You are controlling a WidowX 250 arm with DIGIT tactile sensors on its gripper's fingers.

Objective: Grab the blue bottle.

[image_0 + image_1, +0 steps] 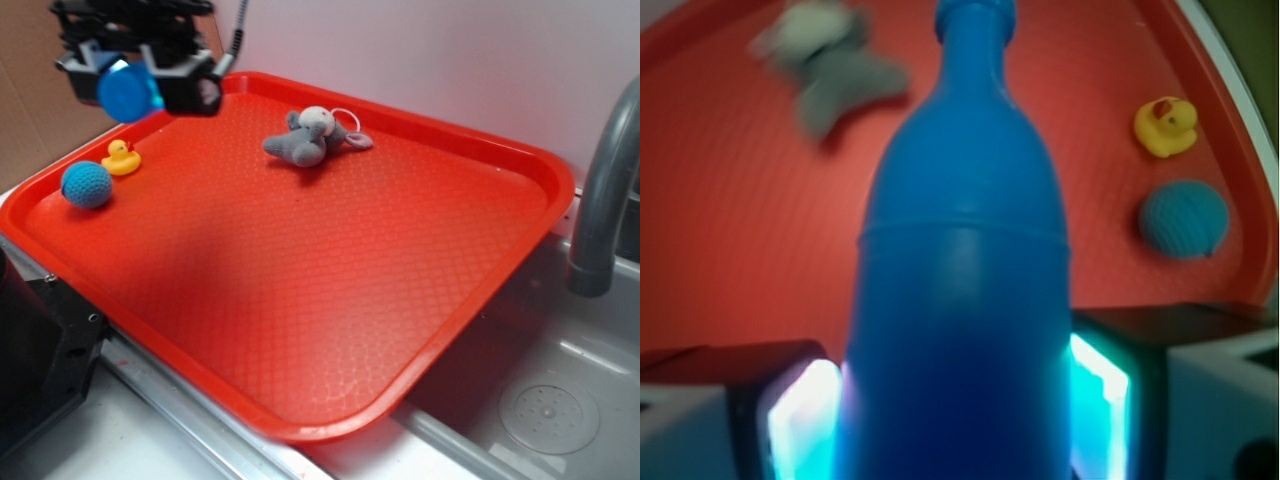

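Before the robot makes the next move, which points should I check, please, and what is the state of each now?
1. Small bright blue plastic bottle sits between the gripper fingers: ok.
2. Bottle lifted clear of the red plastic tray: ok.
3. Grip firm enough: cannot tell.
4. Yellow rubber duck and teal crocheted ball apart from the gripper: ok.
5. Grey plush elephant out of the way: ok.

The gripper (135,80) hangs raised above the tray's (520,240) far left corner, fingers (805,420) clamped on the blue bottle (960,300)
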